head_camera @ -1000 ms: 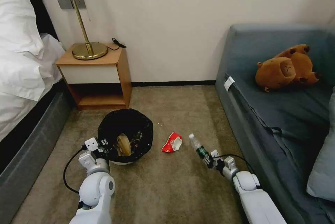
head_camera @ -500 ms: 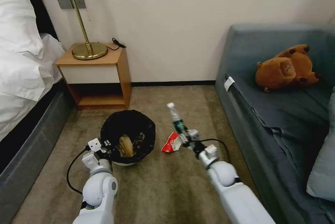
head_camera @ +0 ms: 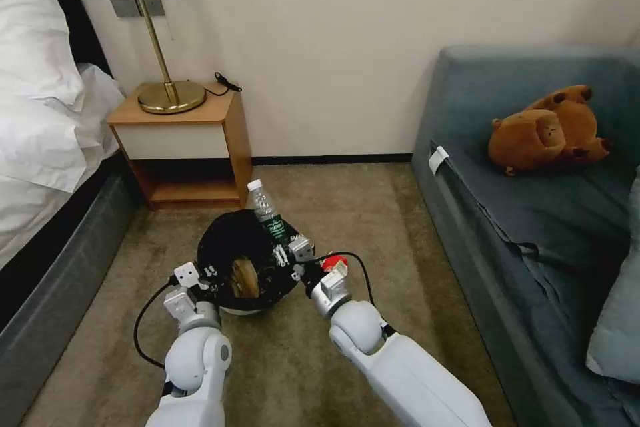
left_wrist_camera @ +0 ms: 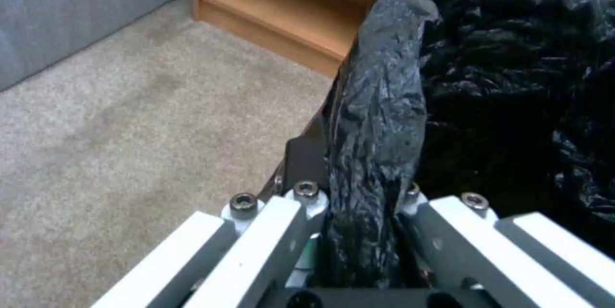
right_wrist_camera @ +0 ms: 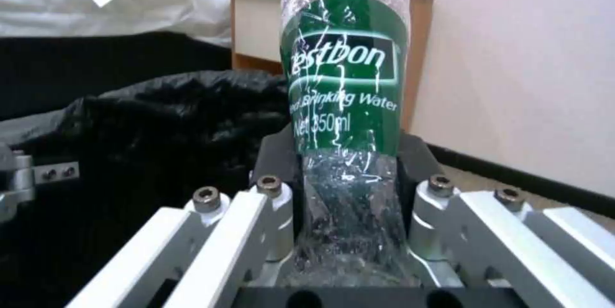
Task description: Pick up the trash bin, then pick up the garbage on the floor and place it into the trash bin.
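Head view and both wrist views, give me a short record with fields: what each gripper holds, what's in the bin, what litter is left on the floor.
left gripper: shut on the bag-lined rim of the trash bin
right gripper: shut on the bottle, which is held over the bin's far right rim
bottle label: green, reads "Drinking Water"
in bin: brown paper bag
on floor: red-white wrapper, right of the bin, partly hidden by the right arm
nearby: nightstand behind the bin
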{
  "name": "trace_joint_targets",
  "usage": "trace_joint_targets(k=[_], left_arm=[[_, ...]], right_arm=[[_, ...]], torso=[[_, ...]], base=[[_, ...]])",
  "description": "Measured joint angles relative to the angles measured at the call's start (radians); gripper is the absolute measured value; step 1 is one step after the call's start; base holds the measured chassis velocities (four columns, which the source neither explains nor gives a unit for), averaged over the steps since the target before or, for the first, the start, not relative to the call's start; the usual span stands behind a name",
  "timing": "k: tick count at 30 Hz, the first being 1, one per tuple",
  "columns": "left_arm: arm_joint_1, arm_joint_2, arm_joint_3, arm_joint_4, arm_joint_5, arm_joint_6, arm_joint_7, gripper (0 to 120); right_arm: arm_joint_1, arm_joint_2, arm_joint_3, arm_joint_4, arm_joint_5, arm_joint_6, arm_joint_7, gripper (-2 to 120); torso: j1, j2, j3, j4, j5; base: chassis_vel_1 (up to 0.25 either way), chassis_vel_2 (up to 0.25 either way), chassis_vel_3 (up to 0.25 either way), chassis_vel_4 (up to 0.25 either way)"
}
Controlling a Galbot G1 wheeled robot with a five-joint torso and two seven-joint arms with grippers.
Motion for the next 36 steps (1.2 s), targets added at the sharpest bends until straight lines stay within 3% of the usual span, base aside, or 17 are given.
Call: trace_joint_targets(k=[6,11,13,16,17,28,36], left_arm=[[0.001,-0.006,0.003,0.001,0.007,0.000,-0.001,4],[0.002,-0.009,0.003,0.001,0.010,0.001,-0.002,4],[0.004,-0.010,0.004,-0.007,0.010,0.004,-0.003,4],[0.006,-0.010,0.004,-0.008,0.010,0.004,-0.003,4],[0.008,-0.009,0.004,-0.008,0.010,0.004,-0.004,4],[0.012,-0.009,0.008,-0.019,0.010,0.004,-0.005,4],[0.014,0.000,-0.009,-0.020,-0.001,0.004,-0.005,4]], right_arm=[[-0.004,-0.006,-0.009,-0.029,-0.030,0.009,-0.016,22],[-0.021,-0.008,-0.005,-0.029,-0.066,0.016,-0.026,35],[-0.040,-0.008,0.008,-0.023,-0.081,0.023,-0.037,48],[-0.048,-0.009,0.013,-0.022,-0.085,0.024,-0.041,54],[-0.054,-0.011,0.017,-0.022,-0.090,0.026,-0.044,63],[-0.071,-0.010,0.040,-0.010,-0.098,0.026,-0.050,99],[-0.030,-0.003,0.133,-0.002,-0.040,0.010,-0.039,100]], torso=[[0.000,0.000,0.000,-0.0001,0.0000],[0.000,0.000,0.000,0.0000,0.0000],[0.000,0.000,0.000,-0.0001,0.0000],[0.000,0.000,0.000,-0.0001,0.0001],[0.000,0.000,0.000,-0.0001,0.0000],[0.000,0.000,0.000,-0.0001,0.0000],[0.000,0.000,0.000,-0.0001,0.0000]], base=[[0.000,0.000,0.000,0.000],[0.000,0.000,0.000,0.000],[0.000,0.000,0.000,0.000],[0.000,0.000,0.000,0.000],[0.000,0.000,0.000,0.000],[0.000,0.000,0.000,0.000],[0.000,0.000,0.000,0.000]])
